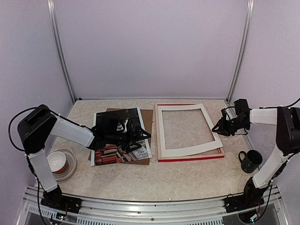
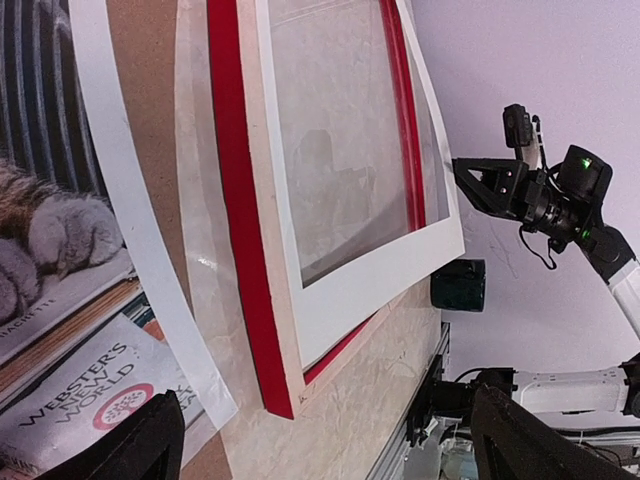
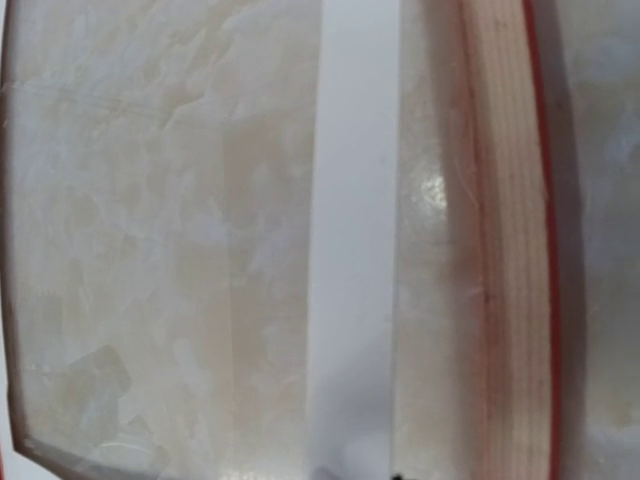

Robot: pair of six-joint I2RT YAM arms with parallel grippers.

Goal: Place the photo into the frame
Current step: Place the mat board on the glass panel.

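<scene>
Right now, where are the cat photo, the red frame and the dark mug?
the photo (image 1: 111,154): overhead view, on its stacked-books lower part.
the frame (image 2: 243,150): left wrist view, on its red side rail.
the mug (image 1: 251,161): overhead view, on its body.

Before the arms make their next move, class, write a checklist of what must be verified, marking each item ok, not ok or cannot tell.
1. The frame free to take the photo: not ok; the white mat lies askew on it.
2. The photo reachable: ok; it lies on the brown backing board, beneath the left gripper.
3. The left gripper open: ok.
4. The right gripper clear of the white mat: cannot tell.
5. The green mug apart from the frame: ok.
</scene>
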